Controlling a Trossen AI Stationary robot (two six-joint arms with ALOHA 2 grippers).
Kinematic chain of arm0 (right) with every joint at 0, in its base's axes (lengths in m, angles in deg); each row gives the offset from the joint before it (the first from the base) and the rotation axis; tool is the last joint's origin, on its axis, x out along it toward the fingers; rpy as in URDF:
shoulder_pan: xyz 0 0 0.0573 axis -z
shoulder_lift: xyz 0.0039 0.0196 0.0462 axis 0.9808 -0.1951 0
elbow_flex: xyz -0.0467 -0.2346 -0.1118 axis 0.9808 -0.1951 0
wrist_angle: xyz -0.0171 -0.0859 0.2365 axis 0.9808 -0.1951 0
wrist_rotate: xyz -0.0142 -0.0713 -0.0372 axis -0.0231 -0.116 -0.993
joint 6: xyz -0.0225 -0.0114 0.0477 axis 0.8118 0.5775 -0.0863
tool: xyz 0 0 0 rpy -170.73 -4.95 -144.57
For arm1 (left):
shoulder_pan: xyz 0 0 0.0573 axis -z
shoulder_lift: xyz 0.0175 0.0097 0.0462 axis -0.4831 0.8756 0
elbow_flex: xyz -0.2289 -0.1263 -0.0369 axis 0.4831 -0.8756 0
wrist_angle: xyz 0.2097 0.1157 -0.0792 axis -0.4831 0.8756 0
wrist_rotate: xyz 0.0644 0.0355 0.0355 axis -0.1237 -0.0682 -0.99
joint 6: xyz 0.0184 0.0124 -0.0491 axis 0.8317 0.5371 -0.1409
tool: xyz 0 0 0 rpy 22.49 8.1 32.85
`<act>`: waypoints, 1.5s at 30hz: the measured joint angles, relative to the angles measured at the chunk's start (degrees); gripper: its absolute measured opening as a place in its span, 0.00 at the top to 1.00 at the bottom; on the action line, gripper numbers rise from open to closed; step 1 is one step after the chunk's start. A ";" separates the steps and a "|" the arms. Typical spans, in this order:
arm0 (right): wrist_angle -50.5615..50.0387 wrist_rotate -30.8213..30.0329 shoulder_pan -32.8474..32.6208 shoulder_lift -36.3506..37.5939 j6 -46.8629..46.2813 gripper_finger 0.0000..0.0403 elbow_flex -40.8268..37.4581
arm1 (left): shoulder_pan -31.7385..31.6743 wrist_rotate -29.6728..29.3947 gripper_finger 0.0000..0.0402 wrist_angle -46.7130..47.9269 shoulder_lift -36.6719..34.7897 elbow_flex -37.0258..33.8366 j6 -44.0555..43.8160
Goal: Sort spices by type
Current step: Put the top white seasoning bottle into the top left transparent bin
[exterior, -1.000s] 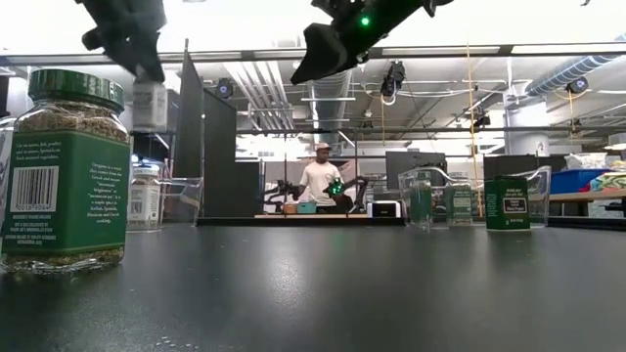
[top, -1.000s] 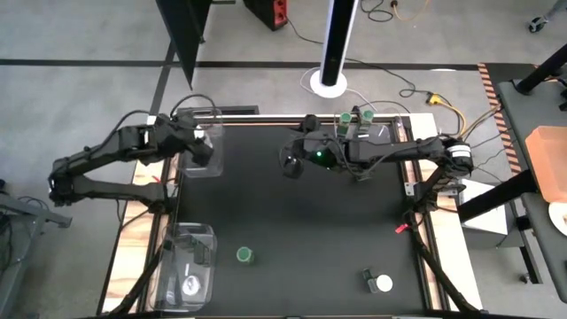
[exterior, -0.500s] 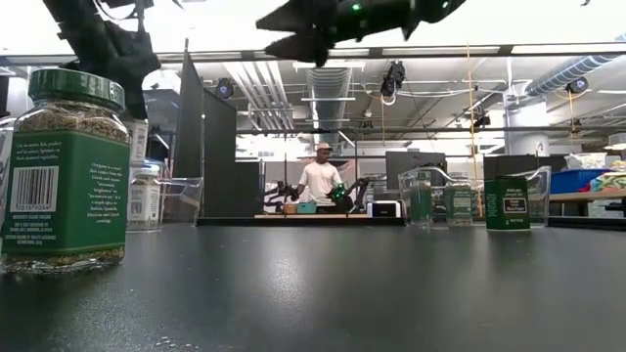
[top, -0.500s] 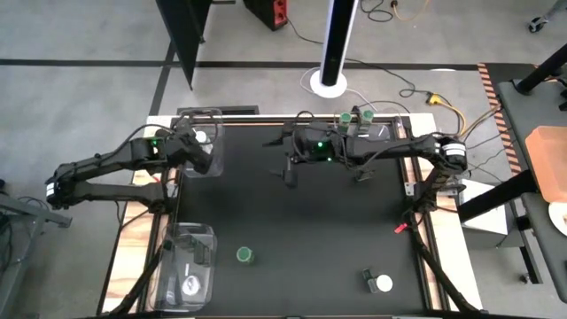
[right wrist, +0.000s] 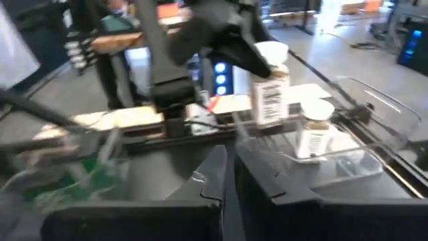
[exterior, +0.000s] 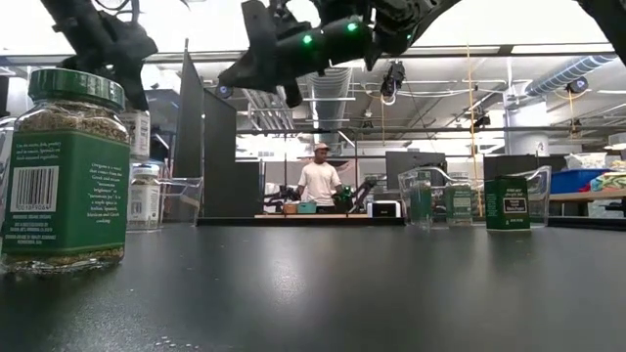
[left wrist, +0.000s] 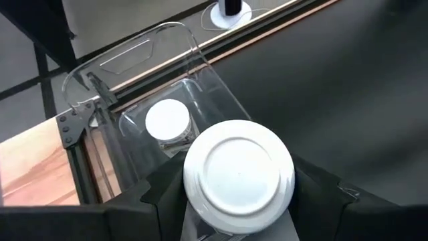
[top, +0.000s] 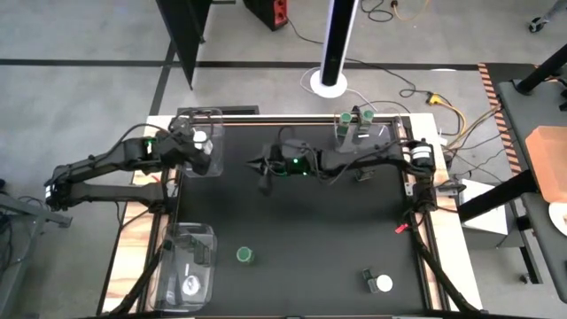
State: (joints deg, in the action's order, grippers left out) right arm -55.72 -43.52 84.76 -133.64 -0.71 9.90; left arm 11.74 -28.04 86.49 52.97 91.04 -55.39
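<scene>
My left gripper is at the table's far left, shut on a white-lidded spice jar over a clear tray. A second white-lidded jar stands in that tray. My right gripper hangs shut and nearly level over the far middle of the table, with nothing in it. A green-lidded jar stands at the near middle. A white-lidded jar stands at the near right. Two green-lidded jars stand in the far right tray. My left gripper pinches the jar between its two fingers, on the sides just under the white lid. The fingers slant down at it from the table's left. The jar hangs upright over the tray beside the other jar, lid up; whether its base touches the tray floor, I cannot tell.
A second clear tray at the near left holds a white-lidded jar. In the low view the green-lidded jar looms close at the left. A person works at a bench far behind the table.
My right gripper has swung toward the table's left edge, come down a little, tipped up to nearly level and shut on nothing. My left gripper has sunk with the white-lidded jar toward the far left tray and rolled slightly.
</scene>
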 joint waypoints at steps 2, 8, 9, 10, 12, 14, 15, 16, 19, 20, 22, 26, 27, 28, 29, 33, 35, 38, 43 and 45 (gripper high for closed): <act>-0.97 1.59 -0.77 1.38 0.96 0.95 -0.06 | -0.02 -0.02 0.53 0.42 -0.36 0.00 0.57; -10.72 -3.38 -4.86 7.09 6.31 0.98 -0.09 | -0.38 -0.77 0.53 0.45 -0.47 -0.04 2.29; -12.18 -5.18 -5.71 7.51 6.77 0.98 -0.09 | -0.72 -1.25 0.53 0.45 -0.27 -0.04 2.45; -13.45 -6.71 -6.49 7.97 7.40 0.98 -0.19 | -1.16 -1.46 0.53 0.44 -0.10 -0.04 2.74; -15.05 -9.34 -7.93 8.55 8.75 0.98 -0.30 | -2.03 -1.25 0.53 0.45 0.30 -0.07 2.91; -15.80 -11.91 -9.20 9.16 9.96 0.98 -0.33 | -3.03 0.99 0.53 0.21 0.58 -0.07 2.98; -16.43 -13.08 -9.66 9.49 10.46 0.98 -0.36 | -3.40 1.51 0.53 0.21 0.73 -0.09 3.11; -16.69 -14.04 -10.00 9.61 10.81 0.98 -0.42 | -3.71 1.51 0.53 0.16 0.85 -0.09 3.42; -18.08 -14.71 -10.31 9.61 11.26 0.98 -0.58 | -4.28 1.48 0.53 -0.13 1.24 -0.09 4.20; -18.46 -14.80 -10.28 9.61 11.28 0.98 -0.69 | -4.42 1.47 0.53 -0.32 1.33 -0.09 4.62; -18.59 -14.88 -10.26 9.61 11.35 0.98 -0.92 | -4.79 1.67 0.53 -1.22 1.56 -0.09 5.31; -20.34 -16.22 -10.24 9.69 10.92 0.98 -1.16 | -6.75 3.91 0.53 -2.05 2.12 -0.16 6.23; -21.06 -17.22 -10.24 9.71 10.68 0.98 -1.20 | -7.21 4.34 0.53 -2.30 2.21 -0.45 6.57; -21.65 -17.90 -10.24 9.82 10.53 0.98 -1.24 | -7.73 4.51 0.53 -2.42 2.32 -0.90 6.95; -22.19 -18.12 -10.24 10.04 10.35 0.98 -1.29 | -8.30 4.53 0.53 -2.58 2.42 -1.48 7.33; -22.80 -18.28 -10.26 10.76 9.83 0.98 -1.89 | -11.00 5.28 0.53 -5.33 2.72 -3.45 9.75; -22.96 -18.28 -10.26 10.76 9.86 0.98 -2.02 | -12.32 6.20 0.53 -6.87 2.95 -4.20 11.00; -22.90 -18.28 -10.26 10.75 9.88 0.98 -2.26 | -14.64 7.58 0.53 -10.33 3.20 -5.53 13.16; -22.92 -18.28 -10.24 10.63 9.84 0.98 -2.79 | -18.63 10.64 0.53 -13.95 3.56 -8.45 16.03; -22.84 -18.28 -10.24 10.63 9.84 0.98 -2.95 | -19.52 10.98 0.53 -15.22 3.45 -9.21 16.31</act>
State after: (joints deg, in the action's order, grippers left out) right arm -78.56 -61.80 74.52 -123.01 9.13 6.95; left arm -7.77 -17.06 71.27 56.42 81.84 -39.08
